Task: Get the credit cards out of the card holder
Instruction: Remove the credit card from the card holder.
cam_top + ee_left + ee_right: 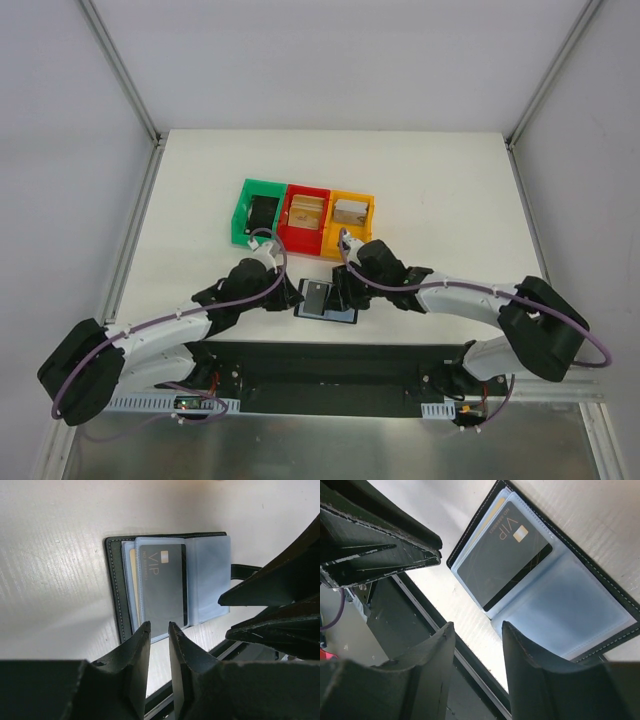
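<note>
Two cards (162,587) are sitting in the open card holder (210,565), lying by the bench (450,200) near edge between the left fingers (137,650), narrowly parted, and right fingers (520,650), wider apart, both grasping nothing.

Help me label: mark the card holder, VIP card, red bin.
card holder (117,585), left wrist view, black left border.
VIP card (162,585), left wrist view, face centre.
red bin (303,246), top view, near wall.

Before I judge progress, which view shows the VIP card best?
Right wrist: the VIP card appears largest, whole, lettering readable. Left wrist shows it smaller; top external, only a tiny grey patch.
</note>
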Tool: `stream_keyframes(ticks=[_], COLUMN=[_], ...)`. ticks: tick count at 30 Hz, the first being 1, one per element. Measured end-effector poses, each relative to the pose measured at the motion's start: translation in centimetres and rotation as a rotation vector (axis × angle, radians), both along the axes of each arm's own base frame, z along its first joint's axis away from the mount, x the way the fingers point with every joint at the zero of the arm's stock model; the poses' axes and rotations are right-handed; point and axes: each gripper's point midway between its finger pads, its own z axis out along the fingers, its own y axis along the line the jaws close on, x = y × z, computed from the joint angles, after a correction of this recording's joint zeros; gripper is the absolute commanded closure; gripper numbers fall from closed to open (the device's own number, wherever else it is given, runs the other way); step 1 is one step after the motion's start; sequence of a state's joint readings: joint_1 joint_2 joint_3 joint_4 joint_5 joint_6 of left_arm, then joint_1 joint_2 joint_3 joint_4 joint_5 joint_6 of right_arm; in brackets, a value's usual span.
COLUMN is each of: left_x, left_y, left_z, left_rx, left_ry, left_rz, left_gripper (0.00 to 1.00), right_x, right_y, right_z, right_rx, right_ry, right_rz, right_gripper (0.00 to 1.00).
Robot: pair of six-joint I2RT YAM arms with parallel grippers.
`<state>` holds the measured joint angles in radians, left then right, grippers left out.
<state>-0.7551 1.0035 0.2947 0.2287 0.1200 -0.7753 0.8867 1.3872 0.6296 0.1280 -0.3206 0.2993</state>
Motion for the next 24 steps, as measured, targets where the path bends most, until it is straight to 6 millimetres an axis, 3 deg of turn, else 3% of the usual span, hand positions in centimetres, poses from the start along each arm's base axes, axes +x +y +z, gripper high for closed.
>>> stream_keyframes(ticks=[13,24], left_x=[-0.4,-1.0], left_y=[-0.2,-1.5], left_z=[-3.3,-3.4], left_rx=[0.046,0.022], left_ry=[0.084,0.089], left_rz=[-0.002,-0.025], left_gripper=[0.91,0.91], right_x=[1.4,2.1], right_y=[0.5,-0.1], right_z=[-1.0,-2.4], right_rx=[0.055,0.049], right_ry=[0.057,0.095], right_rz=[-0.095,-0.166], right_gripper=[0.58,0.60])
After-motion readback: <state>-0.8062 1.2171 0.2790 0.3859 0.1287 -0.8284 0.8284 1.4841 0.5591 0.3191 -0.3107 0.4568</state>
